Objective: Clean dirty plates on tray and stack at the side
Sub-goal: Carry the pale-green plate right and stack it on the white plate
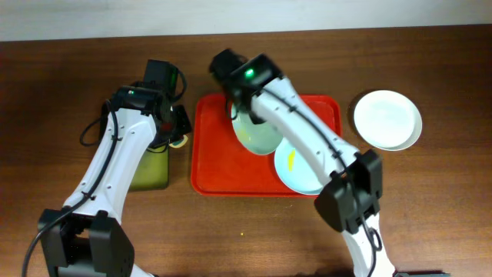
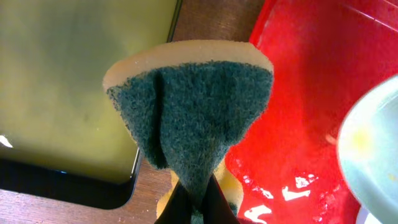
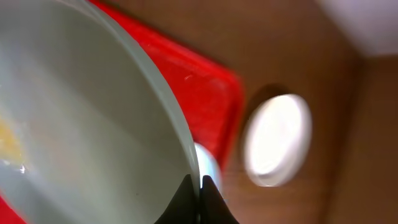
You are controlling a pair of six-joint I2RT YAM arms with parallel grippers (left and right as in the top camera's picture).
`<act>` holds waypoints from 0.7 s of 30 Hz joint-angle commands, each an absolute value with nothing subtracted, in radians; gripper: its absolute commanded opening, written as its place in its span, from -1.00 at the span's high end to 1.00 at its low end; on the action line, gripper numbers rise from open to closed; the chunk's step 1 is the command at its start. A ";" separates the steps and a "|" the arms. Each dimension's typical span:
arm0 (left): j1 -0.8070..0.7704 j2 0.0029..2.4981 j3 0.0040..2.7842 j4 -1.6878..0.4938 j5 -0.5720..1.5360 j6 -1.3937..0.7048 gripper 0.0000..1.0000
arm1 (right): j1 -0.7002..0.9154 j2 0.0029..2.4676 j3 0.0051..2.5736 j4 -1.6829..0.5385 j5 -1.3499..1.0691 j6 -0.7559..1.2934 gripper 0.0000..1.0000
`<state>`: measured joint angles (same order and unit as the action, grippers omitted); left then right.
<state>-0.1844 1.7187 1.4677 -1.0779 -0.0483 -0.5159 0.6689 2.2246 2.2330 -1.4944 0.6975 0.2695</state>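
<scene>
The red tray (image 1: 211,158) lies mid-table. My right gripper (image 1: 237,108) is shut on the rim of the mint green plate (image 1: 260,135) and holds it tilted above the tray; the plate fills the right wrist view (image 3: 81,112) with a faint yellow smear at its left. The light blue plate (image 1: 296,165) lies on the tray's right side with a yellow smear. The white plate (image 1: 388,119) sits on the table right of the tray. My left gripper (image 1: 178,127) is shut on a yellow sponge with a dark green scouring face (image 2: 193,118), just left of the tray's edge (image 2: 292,93).
A black tray with olive-green inside (image 1: 150,165) lies left of the red tray, under my left arm; it also shows in the left wrist view (image 2: 68,81). Brown wooden table all around.
</scene>
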 commanded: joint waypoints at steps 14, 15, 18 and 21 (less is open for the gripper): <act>-0.182 1.709 1.472 -1.087 -0.048 -0.499 1.00 | 0.827 2.198 2.256 -1.585 1.155 0.299 0.92; -0.182 1.709 1.472 -1.087 -0.047 -0.492 1.00 | 0.807 2.198 2.256 -1.566 1.065 0.306 0.92; -0.182 1.709 1.472 -1.087 -0.047 -0.477 1.00 | 0.667 2.198 2.256 -1.494 0.737 0.305 0.92; -0.183 1.709 1.472 -1.087 -0.047 -0.477 1.00 | 0.411 2.199 2.255 -1.453 0.312 0.303 0.92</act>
<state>-0.1837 1.7187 1.4677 -1.0878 -0.0483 -0.4934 0.6003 2.2246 2.2368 -1.4662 0.7078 0.2852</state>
